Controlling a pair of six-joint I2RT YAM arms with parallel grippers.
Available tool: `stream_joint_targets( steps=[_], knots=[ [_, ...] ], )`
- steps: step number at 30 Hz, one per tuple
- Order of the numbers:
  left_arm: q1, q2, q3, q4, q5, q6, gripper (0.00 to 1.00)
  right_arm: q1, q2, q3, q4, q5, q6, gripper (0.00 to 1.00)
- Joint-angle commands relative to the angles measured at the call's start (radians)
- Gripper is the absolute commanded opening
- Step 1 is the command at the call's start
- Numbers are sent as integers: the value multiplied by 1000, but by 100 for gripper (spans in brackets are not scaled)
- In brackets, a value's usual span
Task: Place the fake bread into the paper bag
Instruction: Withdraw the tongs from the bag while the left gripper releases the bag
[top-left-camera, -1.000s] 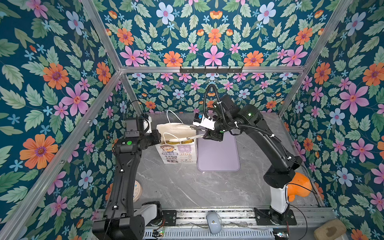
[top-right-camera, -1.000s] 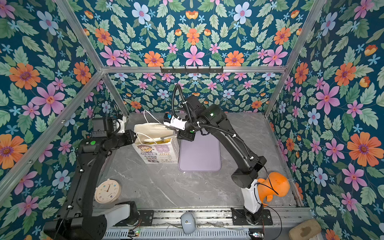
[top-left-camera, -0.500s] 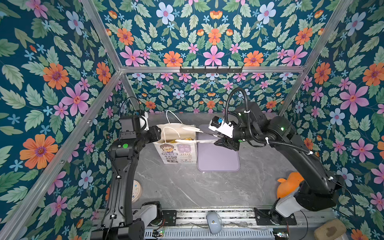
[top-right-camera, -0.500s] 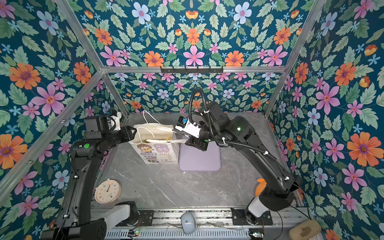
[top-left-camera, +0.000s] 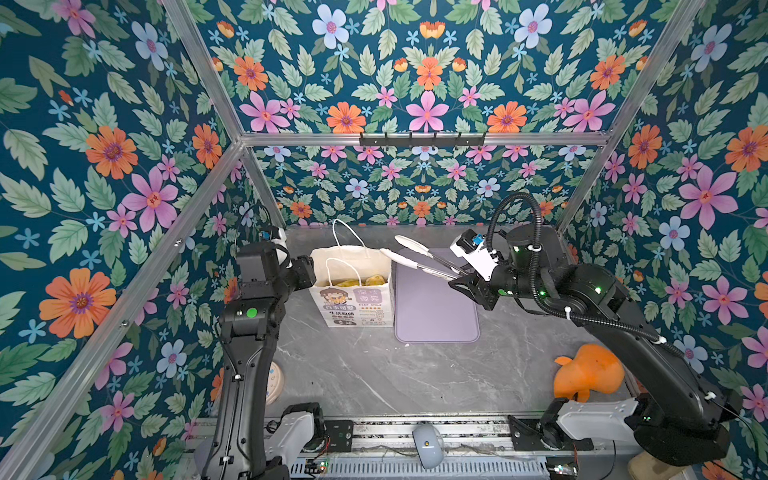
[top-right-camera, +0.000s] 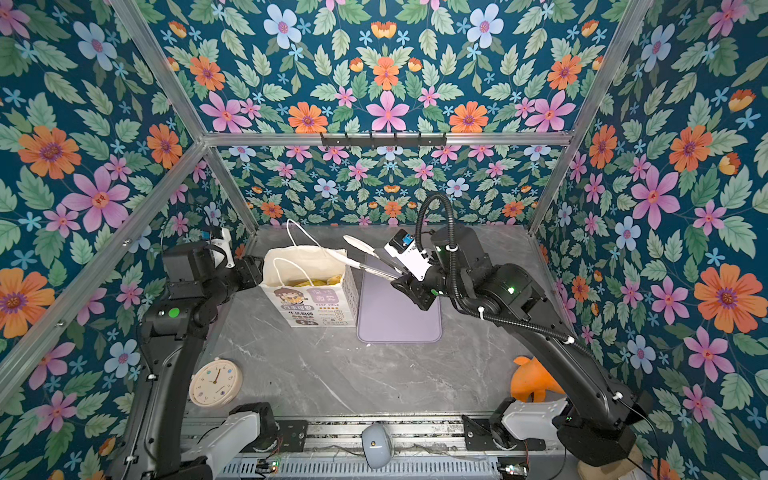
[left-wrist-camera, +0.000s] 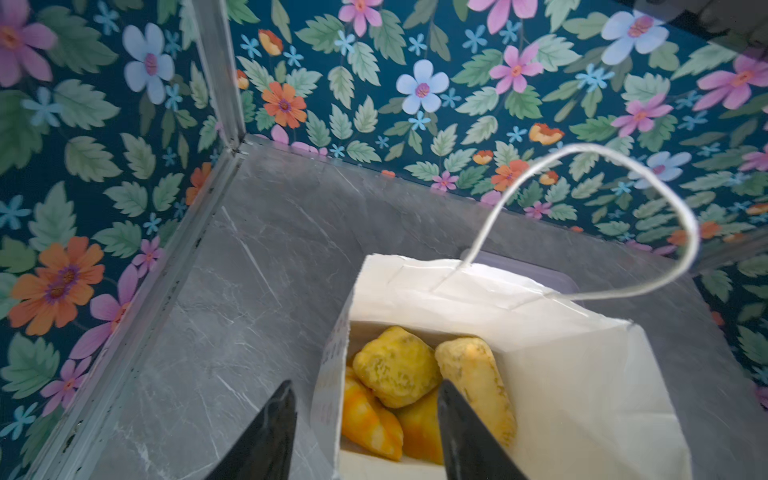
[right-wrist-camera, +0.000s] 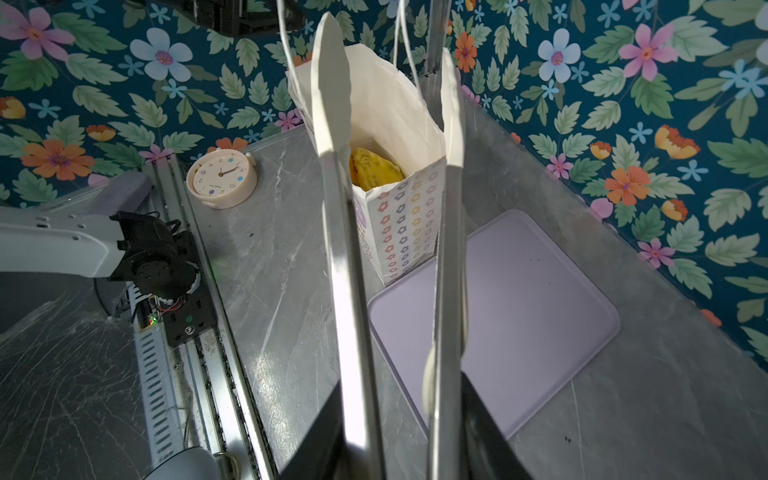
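Observation:
The white paper bag (top-left-camera: 353, 305) (top-right-camera: 311, 305) stands upright at the back left of the grey table. Several pieces of golden fake bread (left-wrist-camera: 395, 365) (right-wrist-camera: 376, 168) (top-left-camera: 353, 281) lie inside it. My left gripper (left-wrist-camera: 365, 384) (top-left-camera: 309, 272) is open at the bag's left rim, with the side wall between its fingers (left-wrist-camera: 270, 432) and neither finger pressing it. My right gripper (right-wrist-camera: 401, 386) (top-left-camera: 459, 279) is shut on a pair of white-tipped metal tongs (right-wrist-camera: 345, 249) (top-left-camera: 415, 259). The tongs' tips are apart and empty, above the bag's right edge.
A flat lilac tray (top-left-camera: 436, 307) lies right of the bag, under the tongs. A cream clock (top-right-camera: 215, 382) sits front left beside the left arm. An orange plush lump (top-left-camera: 588, 372) sits front right by the right arm's base. Floral walls enclose the table.
The right arm drew the empty tongs back from over the bag toward the right. The left gripper opened and let go of the bag's rim.

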Motion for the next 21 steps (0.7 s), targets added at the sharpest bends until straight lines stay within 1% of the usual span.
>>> stream_joint_targets(
  steps=[1, 4, 6, 7, 8, 10, 14, 17, 21],
  knots=[
    [2, -50, -73, 165, -154, -10, 58, -38, -28, -32, 59, -11, 102, 36],
    [1, -108, -172, 285, -243, -7, 60, -94, -56, -66, 54, 11, 151, 36],
    [2, -148, -250, 384, -322, -6, 62, -133, -74, -88, 56, 27, 182, 36],
    [3, -166, -290, 428, -379, -20, 66, -159, -81, -100, 53, 28, 198, 36],
    [4, -182, -323, 456, -434, -36, 67, -184, -86, -110, 51, 29, 210, 36],
    [9, -197, -379, 513, -490, -43, 69, -226, -88, -128, 41, 48, 230, 36],
    [28, -204, -453, 552, -528, -85, 70, -304, -90, -170, 32, 100, 282, 36],
    [51, -213, -518, 608, -533, -116, 72, -395, -100, -224, 58, 102, 327, 36],
    [98, -200, -605, 679, -495, -136, 74, -480, -111, -329, 135, 122, 373, 36]
  ],
)
